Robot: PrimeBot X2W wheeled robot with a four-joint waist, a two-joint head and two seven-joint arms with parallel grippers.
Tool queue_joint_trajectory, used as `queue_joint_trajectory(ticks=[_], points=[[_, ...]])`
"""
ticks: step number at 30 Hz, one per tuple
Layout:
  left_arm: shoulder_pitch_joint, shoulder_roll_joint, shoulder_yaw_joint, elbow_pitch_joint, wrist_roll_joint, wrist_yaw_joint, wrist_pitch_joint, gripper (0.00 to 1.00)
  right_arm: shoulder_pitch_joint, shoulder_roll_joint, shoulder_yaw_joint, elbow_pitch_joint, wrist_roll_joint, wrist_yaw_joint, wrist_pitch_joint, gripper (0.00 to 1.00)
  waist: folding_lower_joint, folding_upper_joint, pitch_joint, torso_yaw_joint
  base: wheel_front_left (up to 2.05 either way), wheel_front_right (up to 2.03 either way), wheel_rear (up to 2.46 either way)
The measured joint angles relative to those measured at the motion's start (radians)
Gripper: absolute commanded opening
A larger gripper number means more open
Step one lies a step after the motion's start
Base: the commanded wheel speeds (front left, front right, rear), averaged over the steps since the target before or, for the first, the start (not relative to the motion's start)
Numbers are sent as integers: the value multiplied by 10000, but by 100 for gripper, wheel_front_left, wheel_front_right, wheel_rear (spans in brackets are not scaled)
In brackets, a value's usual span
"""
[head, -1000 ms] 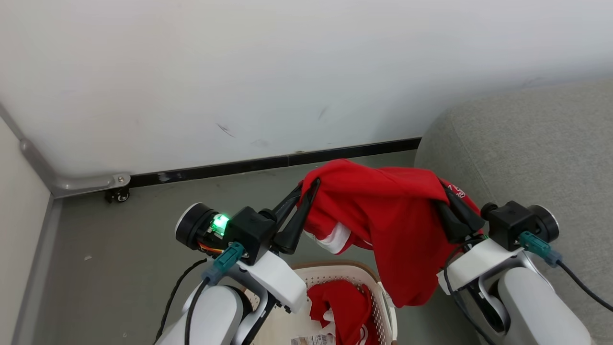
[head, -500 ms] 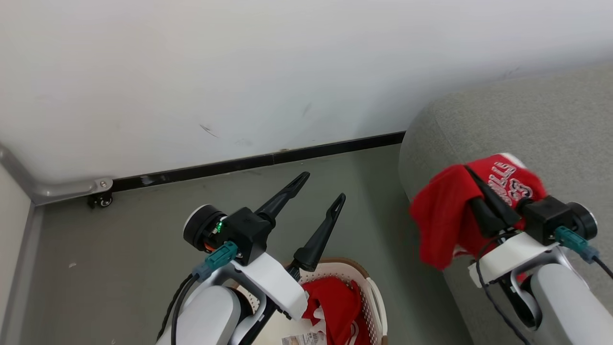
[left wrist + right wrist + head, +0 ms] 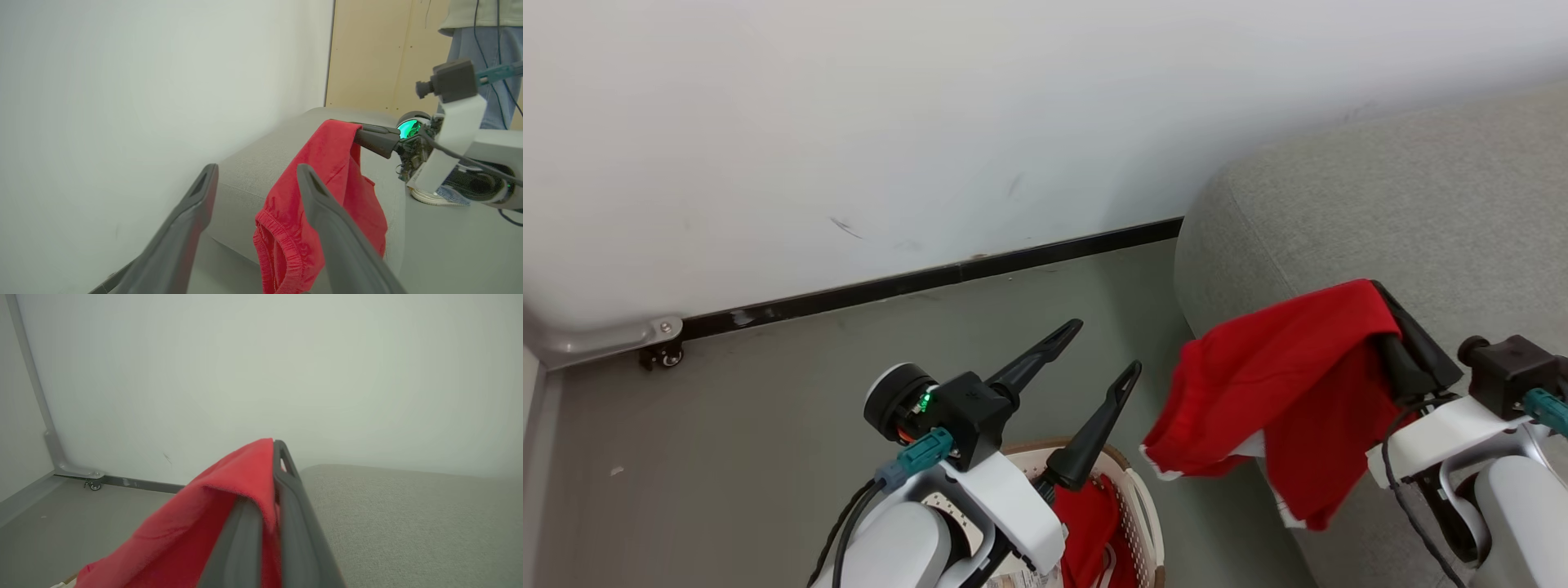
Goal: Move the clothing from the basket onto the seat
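1. The right end effector (image 3: 1388,306) is clamped on the upper edge of one red garment (image 3: 1282,367). The cloth hangs free at the end edge of the seat (image 3: 1380,196), the end nearest the basket (image 3: 1131,482). I cannot tell whether cloth and seat touch.
2. Gripped high like this, the hem dangles above the floor (image 3: 768,392). That height probably lets the cloth clear the seat's rounded edge before release.
3. The left end effector (image 3: 1104,347) is spread wide and empty above the basket's rim, likely placed for the next pick.
4. Count: two garments, one held and a second red garment (image 3: 1086,523) lying in the basket; one basket; one seat.
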Motion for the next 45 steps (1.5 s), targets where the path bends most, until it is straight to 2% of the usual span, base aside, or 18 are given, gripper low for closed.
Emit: queue_joint_trajectory(ticks=[20, 37, 45], points=[[233, -35, -1051, 155, -520, -88, -115, 100, 807, -207, -1243, -648, -19, 0, 286, 0, 0, 0, 41, -1002, 0, 0, 0], [246, 35, -1438, 293, -750, -92, -380, 100, 1281, -165, -1421, -1164, -25, 0, 593, 0, 0, 0, 82, -1914, 0, 0, 0], [246, 178, -1436, 316, -715, -92, -472, 100, 1259, -171, -1436, -1269, 23, 0, 780, 0, 1, 0, 266, -2108, 0, 0, 0]])
